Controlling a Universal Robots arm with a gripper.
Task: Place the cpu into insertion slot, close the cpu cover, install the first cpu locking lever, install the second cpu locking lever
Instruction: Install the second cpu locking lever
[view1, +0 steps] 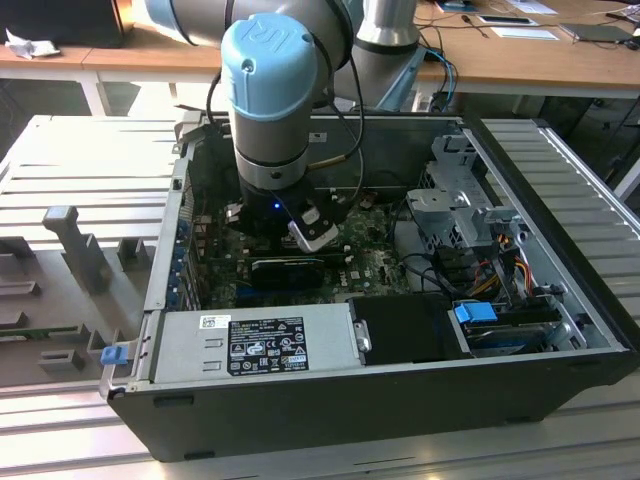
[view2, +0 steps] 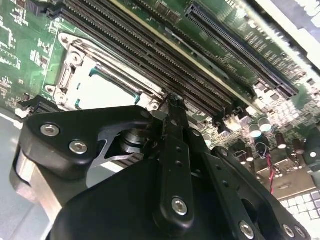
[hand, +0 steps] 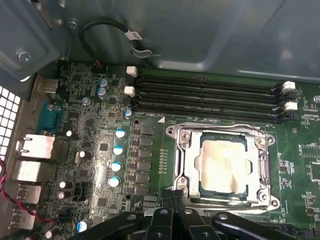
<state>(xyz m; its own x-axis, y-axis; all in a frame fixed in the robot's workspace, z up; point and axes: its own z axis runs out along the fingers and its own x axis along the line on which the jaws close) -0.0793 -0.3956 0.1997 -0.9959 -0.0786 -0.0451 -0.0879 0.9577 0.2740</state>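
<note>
From where the exterior view looks, the grey ribbed bench (view1: 60, 190) runs out at the exterior view's left, with a small blue clip (view1: 113, 354) sitting by the corner of the open computer case (view1: 400, 395). The arm (view1: 272, 90) with its pale blue cap reaches straight down into the case, and the gripper (view1: 290, 232) hangs low over the green motherboard (view1: 370, 262), just behind the grey power supply box (view1: 255, 340). Further toward the exterior view's right sit the metal drive cage (view1: 455, 195) and a bundle of coloured wires (view1: 505, 262).

In the first wrist view the silver ports (hand: 35, 150) line one edge of the board, then a column of small capacitors (hand: 117, 157), then the long black memory slots (hand: 205, 97). Just beside them, the cpu (hand: 223, 167) lies flat in its socket, and the cpu cover (hand: 221, 131) is folded down around it as a frame, the chip's pale top showing through the square opening.

The gripper's black fingers (hand: 172, 215) look drawn together, tips close against each other with nothing between them, poised right at the near edge of the socket frame. In the second wrist view the same fingertips (view2: 175, 107) sit just beside the cover's rim (view2: 100, 65)
</note>
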